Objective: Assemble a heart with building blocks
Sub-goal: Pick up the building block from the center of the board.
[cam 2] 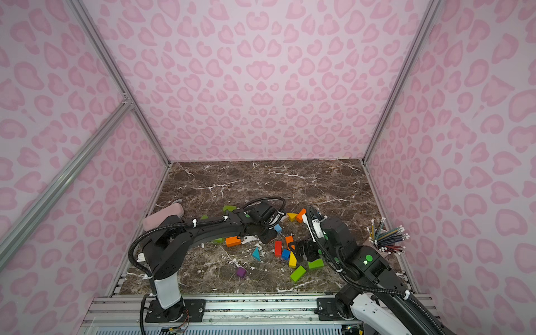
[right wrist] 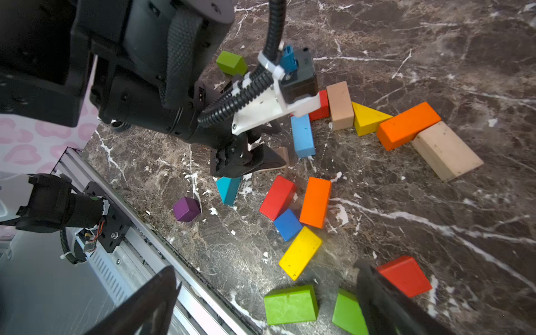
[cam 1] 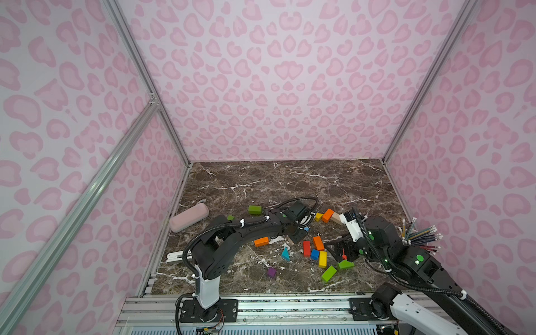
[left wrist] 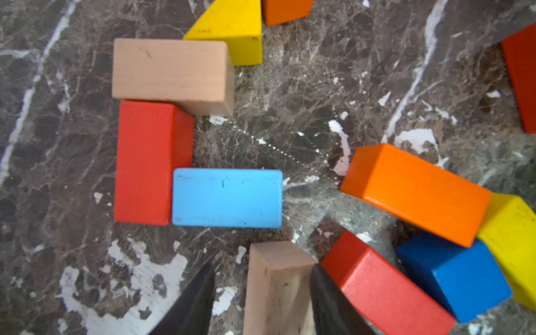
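Note:
The building blocks lie scattered on the marble table (cam 1: pixel 290 185). In the left wrist view a plain wood brick (left wrist: pixel 171 72), a red brick (left wrist: pixel 145 162) and a light blue brick (left wrist: pixel 227 198) sit edge to edge. My left gripper (left wrist: pixel 262 268) straddles a plain wood block (left wrist: pixel 278 287). One finger rests against it and the other stands apart, so the gripper is open. In a top view it is low at mid-table (cam 1: pixel 295 239). My right gripper (right wrist: pixel 266 266) hangs wide open above two green blocks (right wrist: pixel 290 304), holding nothing. A red block (right wrist: pixel 406 275) lies beside one finger.
A pale pink pouch (cam 1: pixel 189 220) lies by the left wall. A cup of pencils (cam 1: pixel 420 237) stands at the right wall. A purple cube (cam 1: pixel 271 272), a teal wedge (cam 1: pixel 285 254) and an orange brick (cam 1: pixel 261 241) lie nearer the front rail (cam 1: pixel 261 307).

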Tool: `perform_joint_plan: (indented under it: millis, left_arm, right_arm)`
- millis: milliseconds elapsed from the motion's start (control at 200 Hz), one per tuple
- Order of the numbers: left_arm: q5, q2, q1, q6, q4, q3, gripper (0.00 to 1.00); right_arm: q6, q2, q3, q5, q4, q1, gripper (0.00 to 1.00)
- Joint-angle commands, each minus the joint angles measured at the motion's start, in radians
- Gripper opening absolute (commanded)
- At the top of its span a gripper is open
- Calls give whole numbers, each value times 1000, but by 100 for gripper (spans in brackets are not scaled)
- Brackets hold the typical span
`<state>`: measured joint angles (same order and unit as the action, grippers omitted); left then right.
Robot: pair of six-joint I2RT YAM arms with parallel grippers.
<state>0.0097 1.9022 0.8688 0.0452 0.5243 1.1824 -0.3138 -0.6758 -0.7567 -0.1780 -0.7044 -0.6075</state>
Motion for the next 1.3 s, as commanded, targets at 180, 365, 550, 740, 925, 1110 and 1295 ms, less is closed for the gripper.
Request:
perform_joint_plan:
  millis: [180, 365, 550, 740, 925, 1110, 1295]
  left_arm:
    - [-7, -36, -2, -4, 20, -34, 58]
    - [2, -32, -1, -4, 23, -34, 53]
    - [-7, -21, -2, -5, 23, -28, 48]
    - [-22, -7, -3, -1, 23, -22, 46]
    - [-30, -1, -3, 1, 19, -10, 38]
    - [-34, -25, -2, 2, 17, 3, 25]
    - [-21, -78, -1, -22, 46, 9, 24]
  right_arm:
    - [-5, 0, 0, 8, 10, -1, 99]
    - [-8, 2, 0, 12, 8, -2, 99]
    - [-9, 3, -1, 15, 5, -3, 99]
    - [-8, 1, 0, 15, 6, -3, 99]
    - [-11, 15, 0, 24, 7, -3, 99]
    - [-18, 34, 2, 38, 10, -4, 99]
    - [-26, 75, 3, 57, 16, -4, 98]
